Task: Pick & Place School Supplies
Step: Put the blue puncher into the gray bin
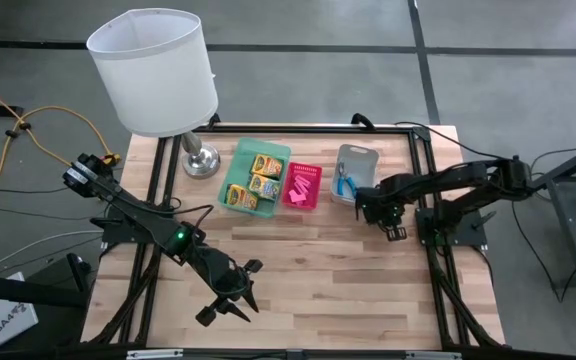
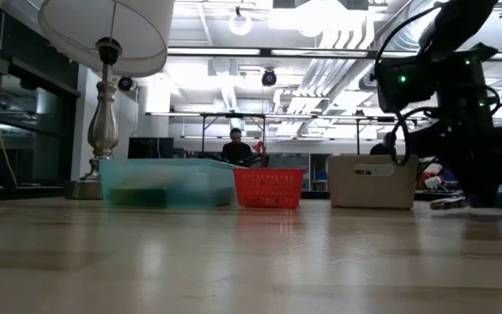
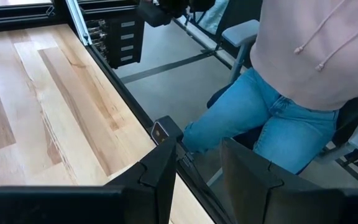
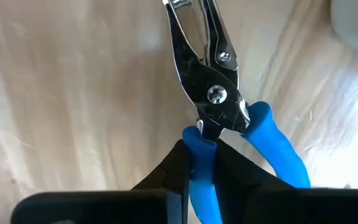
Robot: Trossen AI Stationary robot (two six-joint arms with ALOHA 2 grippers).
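One blue handle is all our right hand has hold of: its fingers are pinched on a single arm of the blue-handled tool, whose metal nose points away from the hand over the wood, while the other handle sticks out free to one side. We judge that grip thin; held by one arm only, the tool could pivot at its rivet or slip out as we carry it, and a swinging nose might catch the rim of the grey tray, which sits just beyond the hand with another blue tool lying in it. Further off along the same row we see the pink tray with its little pink blocks, then the green tray holding the crayon boxes, then the lamp at the corner. Our left hand waits well apart at the near edge, fingers spread and holding nothing. Pale butcher-block planks form the surface, framed by a dark rail. Beyond it a person in jeans and a light hoodie sits close to the edge; across the room, another person works at a bench under bright ceiling lights.
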